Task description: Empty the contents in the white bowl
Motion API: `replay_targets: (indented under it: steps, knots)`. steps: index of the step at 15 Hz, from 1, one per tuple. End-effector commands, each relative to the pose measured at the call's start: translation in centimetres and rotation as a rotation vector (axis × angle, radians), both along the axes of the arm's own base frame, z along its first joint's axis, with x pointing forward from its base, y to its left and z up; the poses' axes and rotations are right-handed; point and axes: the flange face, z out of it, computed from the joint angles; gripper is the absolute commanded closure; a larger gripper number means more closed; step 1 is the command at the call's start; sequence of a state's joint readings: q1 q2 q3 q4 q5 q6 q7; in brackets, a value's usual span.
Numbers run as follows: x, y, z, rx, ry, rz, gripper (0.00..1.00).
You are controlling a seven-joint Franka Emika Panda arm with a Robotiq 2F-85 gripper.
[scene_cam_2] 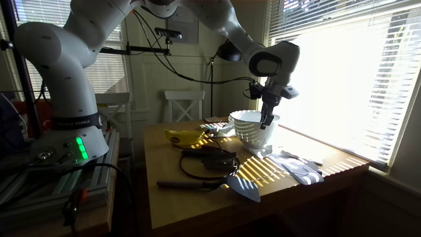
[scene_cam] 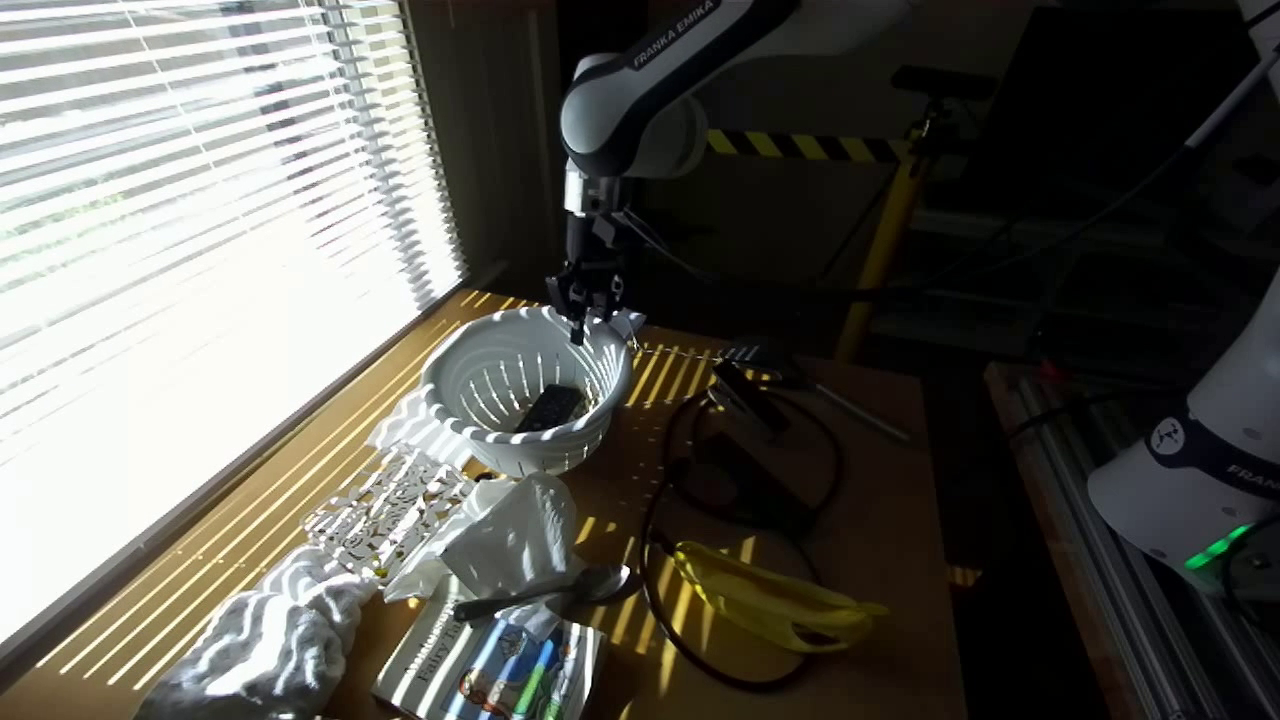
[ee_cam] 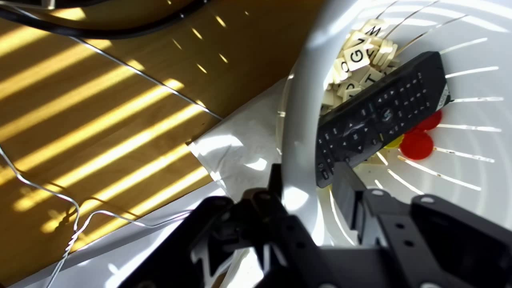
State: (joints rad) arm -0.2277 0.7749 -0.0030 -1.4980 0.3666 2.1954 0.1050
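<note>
The white bowl, with slotted sides, stands upright on the table in both exterior views (scene_cam: 560,456) (scene_cam_2: 251,135); its rim fills the middle of the wrist view (ee_cam: 302,132). Inside are a black remote (ee_cam: 380,112), also visible in an exterior view (scene_cam: 550,408), cream letter tiles (ee_cam: 356,56), red discs (ee_cam: 416,145) and a yellow disc (ee_cam: 394,142). My gripper (ee_cam: 310,180) is open and points down at the rim (scene_cam: 588,328) (scene_cam_2: 265,125). One finger is inside the bowl, the other outside. The rim lies between them with a visible gap on the inner side.
A spatula (scene_cam_2: 243,188), a black cable (scene_cam: 650,520) and a yellow banana-like item (scene_cam: 765,600) lie on the table. Near the bowl are crumpled white paper (scene_cam: 520,535), a spoon (scene_cam: 600,585), a book (scene_cam: 490,665) and a towel (scene_cam: 270,640). Window blinds (scene_cam: 200,150) border the table.
</note>
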Motion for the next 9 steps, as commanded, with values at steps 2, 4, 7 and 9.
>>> replay_targets:
  steps: [2, 4, 7, 9]
  knots:
    - [0.9, -0.5, -0.3, 0.007, -0.017, 0.005, 0.98]
    - [1.0, -0.3, -0.4, -0.001, -0.025, 0.014, 0.98]
    - [1.2, -0.3, 1.4, -0.004, -0.046, 0.024, 0.99]
    - [1.3, -0.4, 4.0, 0.007, -0.107, 0.057, 0.97]
